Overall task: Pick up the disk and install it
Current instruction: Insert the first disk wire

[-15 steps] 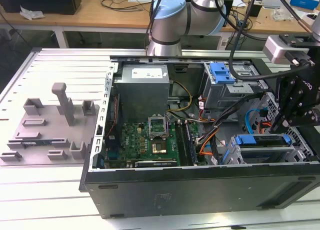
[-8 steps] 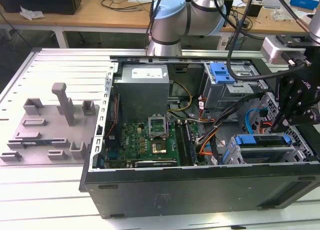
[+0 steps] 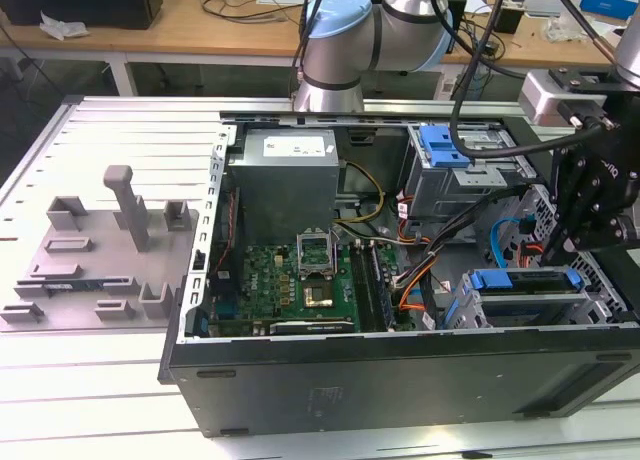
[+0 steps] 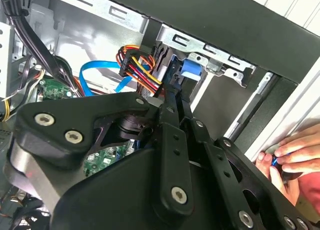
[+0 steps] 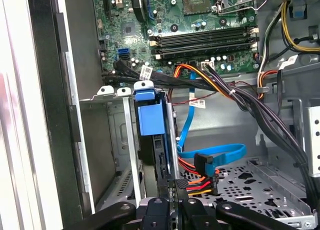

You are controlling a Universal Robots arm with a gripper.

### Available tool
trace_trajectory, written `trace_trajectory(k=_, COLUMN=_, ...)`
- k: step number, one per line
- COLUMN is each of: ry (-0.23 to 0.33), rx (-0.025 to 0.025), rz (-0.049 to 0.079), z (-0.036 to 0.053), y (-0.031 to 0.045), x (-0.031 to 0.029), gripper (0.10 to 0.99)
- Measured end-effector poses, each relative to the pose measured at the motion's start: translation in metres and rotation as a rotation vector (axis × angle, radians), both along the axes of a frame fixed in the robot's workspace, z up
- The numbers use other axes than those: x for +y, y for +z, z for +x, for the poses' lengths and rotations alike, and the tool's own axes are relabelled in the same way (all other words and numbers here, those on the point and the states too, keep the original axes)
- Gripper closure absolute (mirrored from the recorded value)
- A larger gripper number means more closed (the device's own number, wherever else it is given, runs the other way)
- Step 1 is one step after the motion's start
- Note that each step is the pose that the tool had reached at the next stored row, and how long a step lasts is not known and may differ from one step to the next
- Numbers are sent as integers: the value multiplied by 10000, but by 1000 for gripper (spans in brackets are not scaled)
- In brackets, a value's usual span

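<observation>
In the exterior view the computer case (image 3: 400,375) lies on its side with the lid off, so the drive bays open upward to the arm. The disk (image 3: 520,292) stands on edge in the bay at the exterior view's right, its blue frame on top. The pincer (image 3: 565,235) hangs just beside it, angled toward the frame. The grey power box (image 3: 290,175) and the green circuit board (image 3: 290,280) fill the middle. The case rests on a ribbed metal surface (image 3: 90,400), beside a grey plastic holder (image 3: 90,250) on the exterior view's left. Wooden benches (image 3: 200,25) strewn with cables stand behind.

In the second wrist view the pincer (image 4: 175,90) reaches right up to the disk (image 4: 192,70) in its metal bay, probably to seat it along the rails. A person's hands are beside the case, holding something small.

In the first wrist view the disk (image 5: 149,117) stands edge-on in the bay with the pincer (image 5: 172,184) lined up on it. I cannot tell whether the pincer pinches the frame or only meets it. A blue flat cable (image 5: 220,152) and coloured wires (image 5: 197,182) lie loose nearby, not visibly plugged into the disk.
</observation>
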State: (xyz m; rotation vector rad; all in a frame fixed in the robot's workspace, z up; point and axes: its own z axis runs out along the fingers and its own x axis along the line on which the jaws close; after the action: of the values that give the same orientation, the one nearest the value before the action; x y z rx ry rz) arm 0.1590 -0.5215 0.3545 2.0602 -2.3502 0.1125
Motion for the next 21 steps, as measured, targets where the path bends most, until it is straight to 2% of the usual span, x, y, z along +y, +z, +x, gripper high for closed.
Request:
trace_trajectory(k=10, ry=-13, rx=0, rz=-22, z=-1, y=-4, x=0, gripper=922)
trace_trajectory(k=13, ry=-14, rx=6, rz=-82, z=-2, y=-9, x=0, gripper=922)
trace_trajectory(k=16, ry=-13, rx=8, rz=-219, z=-1, y=-13, x=0, gripper=922)
trace_trajectory(k=21, ry=-13, rx=8, rz=-226, z=-2, y=-13, x=33, gripper=922)
